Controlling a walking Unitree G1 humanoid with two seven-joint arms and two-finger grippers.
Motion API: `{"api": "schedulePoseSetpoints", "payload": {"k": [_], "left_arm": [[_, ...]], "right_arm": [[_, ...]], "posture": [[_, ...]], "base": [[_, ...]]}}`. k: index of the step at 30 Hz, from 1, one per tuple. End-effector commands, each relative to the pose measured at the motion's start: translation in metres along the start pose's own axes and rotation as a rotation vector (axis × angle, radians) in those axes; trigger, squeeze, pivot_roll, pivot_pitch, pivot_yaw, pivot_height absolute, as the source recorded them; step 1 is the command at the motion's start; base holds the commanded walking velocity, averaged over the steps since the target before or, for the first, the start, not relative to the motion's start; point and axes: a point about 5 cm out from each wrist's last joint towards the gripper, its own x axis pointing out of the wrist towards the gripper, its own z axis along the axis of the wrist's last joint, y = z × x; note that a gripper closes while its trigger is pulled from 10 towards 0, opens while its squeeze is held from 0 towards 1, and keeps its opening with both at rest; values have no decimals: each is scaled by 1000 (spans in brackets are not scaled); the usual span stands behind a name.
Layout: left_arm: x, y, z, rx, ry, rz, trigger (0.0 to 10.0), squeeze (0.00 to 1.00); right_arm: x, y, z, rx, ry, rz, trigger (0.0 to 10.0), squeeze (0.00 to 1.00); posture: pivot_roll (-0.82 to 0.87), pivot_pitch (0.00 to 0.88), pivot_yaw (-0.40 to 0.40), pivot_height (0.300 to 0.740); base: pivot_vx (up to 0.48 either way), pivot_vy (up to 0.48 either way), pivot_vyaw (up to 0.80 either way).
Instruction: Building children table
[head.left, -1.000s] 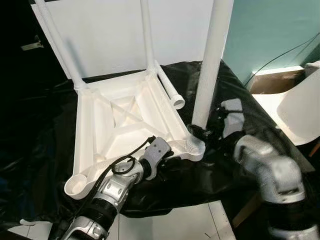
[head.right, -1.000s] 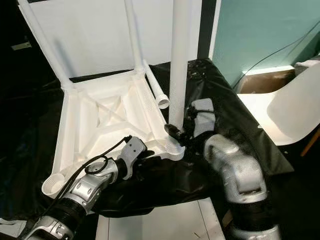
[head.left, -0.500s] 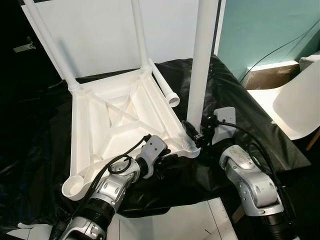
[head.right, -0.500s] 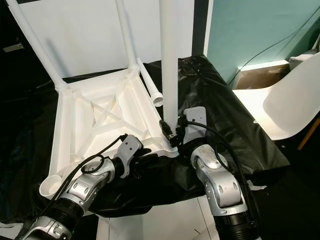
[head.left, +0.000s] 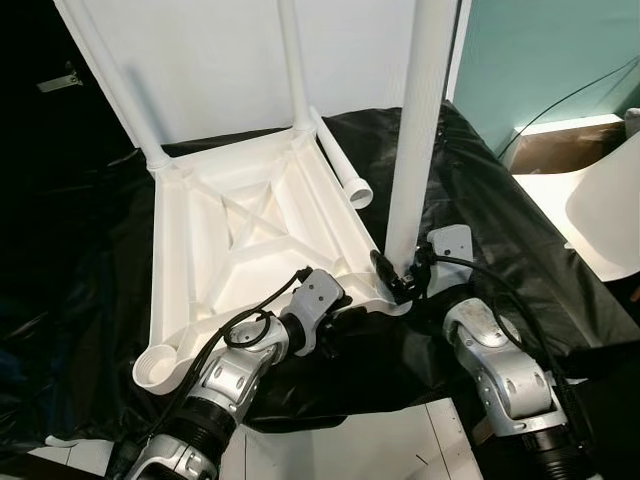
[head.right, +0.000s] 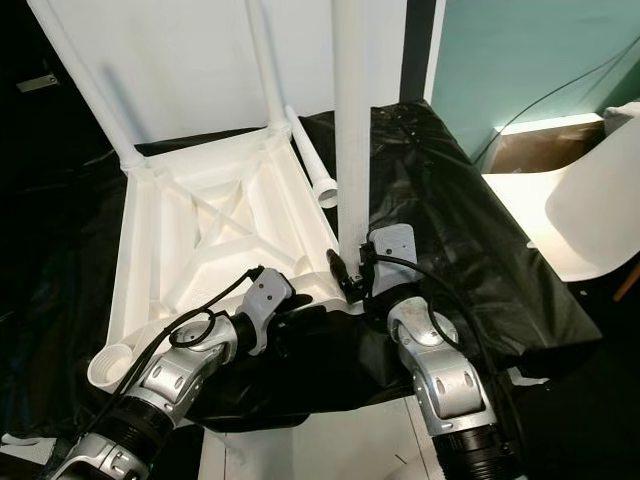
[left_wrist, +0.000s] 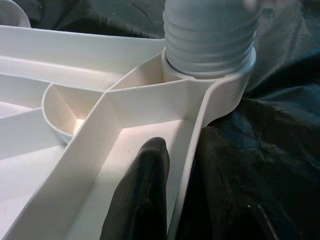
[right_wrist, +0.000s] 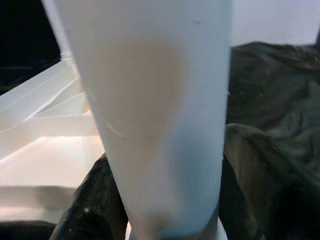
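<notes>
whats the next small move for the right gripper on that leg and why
Probably keep turning the leg to screw it further in. The right gripper clamps its base, and in the left wrist view threads still show above the corner socket, so it is not fully seated. The left gripper braces the tabletop rim.

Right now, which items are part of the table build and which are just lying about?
In the job:
- upturned white tabletop
- upright leg in its corner socket, right gripper shut on it
- loose leg
- left gripper on the tabletop's edge

Lying about:
- white chair
- black sheet
</notes>
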Motion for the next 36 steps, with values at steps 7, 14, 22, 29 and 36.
{"api": "schedulePoseSetpoints", "payload": {"k": [7, 14, 22, 29, 36], "left_arm": [[-1, -12, -24, -50, 90, -98, 10000, 0], [-3, -10, -24, -45, 96, -93, 10000, 0], [-5, -8, -26, -43, 102, -86, 10000, 0], [-7, -7, -25, -40, 103, -80, 10000, 0], [-6, -8, -26, -40, 103, -84, 10000, 0]], "right_arm": [[4, -23, -3, -45, 27, 215, 10000, 0], [5, -34, -16, -14, 105, 336, 0, 0], [8, -37, -20, 16, 118, 343, 0, 0], [-2, -17, -37, 84, 113, 55, 0, 0], [-15, 8, -45, 131, 73, -61, 0, 0]], "posture": [[-156, 0, 81, 740], [-142, 0, 83, 740], [-133, 0, 82, 740], [-125, 0, 82, 740], [-123, 0, 92, 740]], "base": [[0, 0, 0], [0, 0, 0], [0, 0, 0], [0, 0, 0], [0, 0, 0]]}}
